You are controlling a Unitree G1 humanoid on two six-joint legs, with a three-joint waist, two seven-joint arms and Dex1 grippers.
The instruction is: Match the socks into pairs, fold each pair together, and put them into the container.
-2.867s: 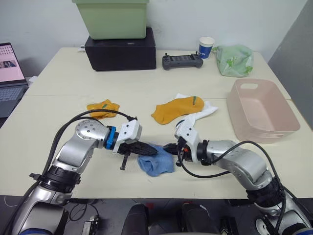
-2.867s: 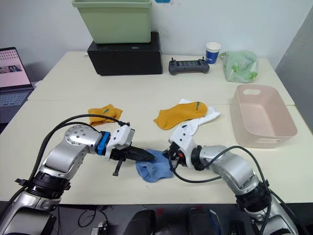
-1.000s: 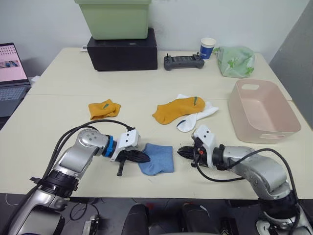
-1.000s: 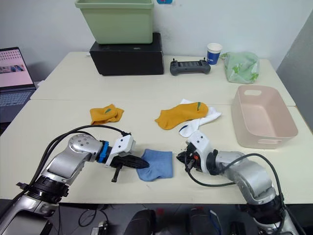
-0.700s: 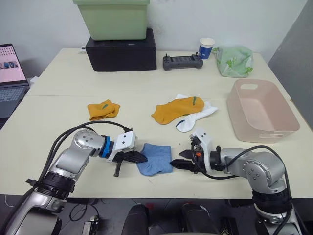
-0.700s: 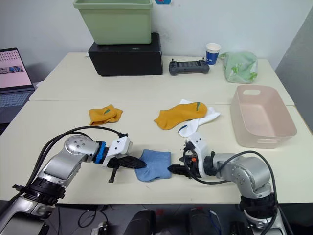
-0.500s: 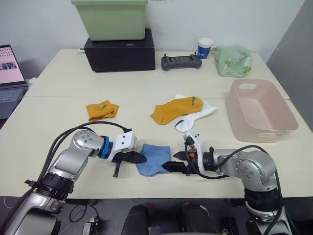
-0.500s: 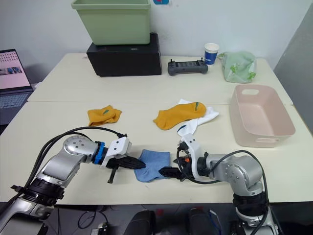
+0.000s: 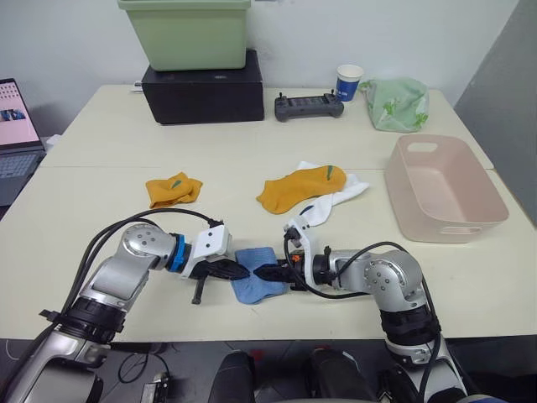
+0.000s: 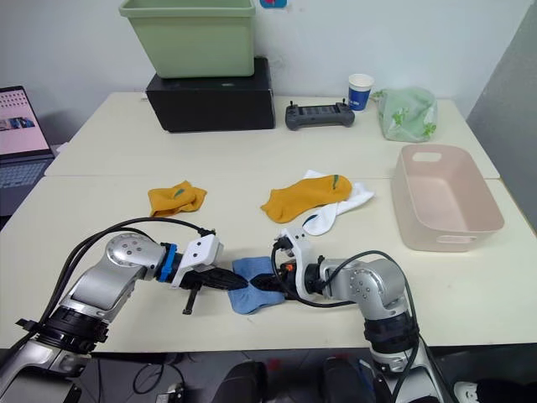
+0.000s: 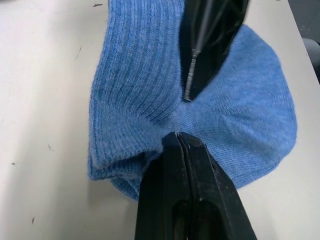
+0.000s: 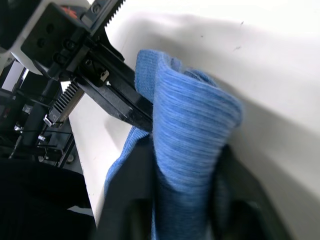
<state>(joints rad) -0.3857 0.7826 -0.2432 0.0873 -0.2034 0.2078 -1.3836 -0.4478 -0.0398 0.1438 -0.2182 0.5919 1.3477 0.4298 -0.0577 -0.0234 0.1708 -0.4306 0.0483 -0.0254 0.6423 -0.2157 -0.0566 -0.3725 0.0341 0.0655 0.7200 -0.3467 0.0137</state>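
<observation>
The light blue socks (image 9: 256, 284) lie bunched near the table's front edge, between my two grippers. My left gripper (image 9: 238, 270) is shut, its tips pressing on the fabric (image 11: 150, 90) from the left. My right gripper (image 9: 267, 271) comes in from the right and is closing on a raised fold of the blue socks (image 12: 190, 130). One mustard-orange sock (image 9: 173, 188) lies crumpled farther back on the left. Another orange sock (image 9: 298, 186) lies in the middle on top of a white sock (image 9: 340, 196). The pink container (image 9: 445, 189) stands at the right.
At the back are a green bin (image 9: 186, 32) on a black box (image 9: 203, 82), a controller (image 9: 309, 105), a paper cup (image 9: 349, 82) and a pale green bag (image 9: 398, 92). A laptop (image 9: 13, 126) sits at the far left.
My right gripper has swung back in from the right, reached the blue socks again and is closing on their middle, pushing them into a raised fold. The left gripper has stayed on the socks.
</observation>
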